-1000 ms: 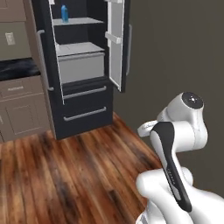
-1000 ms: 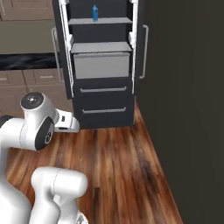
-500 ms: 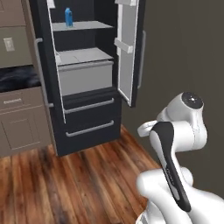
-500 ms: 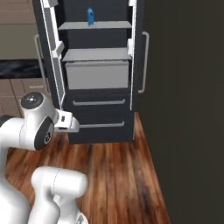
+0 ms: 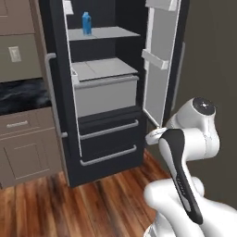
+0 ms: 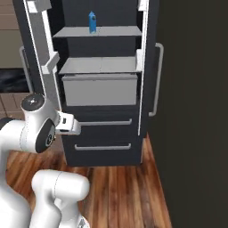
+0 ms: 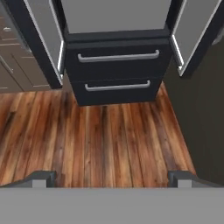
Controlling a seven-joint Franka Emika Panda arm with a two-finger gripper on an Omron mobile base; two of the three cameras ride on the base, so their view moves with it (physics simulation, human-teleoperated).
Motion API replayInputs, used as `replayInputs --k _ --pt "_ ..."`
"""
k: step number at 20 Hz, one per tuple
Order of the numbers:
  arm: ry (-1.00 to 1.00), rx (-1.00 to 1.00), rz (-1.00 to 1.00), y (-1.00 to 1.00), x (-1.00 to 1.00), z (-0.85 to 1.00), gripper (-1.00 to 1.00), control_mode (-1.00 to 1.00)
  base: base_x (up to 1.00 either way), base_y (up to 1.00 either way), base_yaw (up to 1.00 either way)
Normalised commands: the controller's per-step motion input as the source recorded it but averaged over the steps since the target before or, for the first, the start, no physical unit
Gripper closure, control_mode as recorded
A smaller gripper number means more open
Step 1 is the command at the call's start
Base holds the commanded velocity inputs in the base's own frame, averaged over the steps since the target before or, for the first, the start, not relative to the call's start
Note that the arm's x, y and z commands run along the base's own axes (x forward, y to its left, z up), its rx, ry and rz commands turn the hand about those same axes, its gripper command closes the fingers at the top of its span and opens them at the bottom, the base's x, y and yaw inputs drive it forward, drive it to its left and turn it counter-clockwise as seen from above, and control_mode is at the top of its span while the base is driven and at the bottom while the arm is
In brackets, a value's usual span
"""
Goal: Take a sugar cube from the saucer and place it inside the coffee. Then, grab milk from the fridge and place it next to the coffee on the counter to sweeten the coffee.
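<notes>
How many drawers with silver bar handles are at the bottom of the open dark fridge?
2: the upper drawer sits directly above the lower drawer, both closed, below the pale grey inner bin of the dark fridge.

Blue milk carton [image 5: 86, 23] upright on upper shelf of open dark fridge [image 5: 111, 134], black marble counter [image 5: 21, 95] beside

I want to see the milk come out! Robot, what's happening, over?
Gripper open, holding nothing, aimed at the wood floor. Milk upright on the upper shelf of the fridge, doors open. Nothing blocking the shelf.
</notes>
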Motion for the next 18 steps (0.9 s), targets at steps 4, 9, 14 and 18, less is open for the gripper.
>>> replayInputs --k 4,9,14,18 --pt "0.00 0.00 0.00 0.00 0.00 0.00 -1.00 1.00 1.00 -0.09 0.19" --pt "0.00 0.00 0.00 0.00 0.00 0.00 -1.00 1.00 0.94 -0.44 0.23" --pt "0.00 0.00 0.00 0.00 0.00 0.00 -1.00 1.00 0.92 -0.17 0.16" --pt "0.00 0.00 0.00 0.00 0.00 0.00 -1.00 1.00 0.92 0.04 0.06"
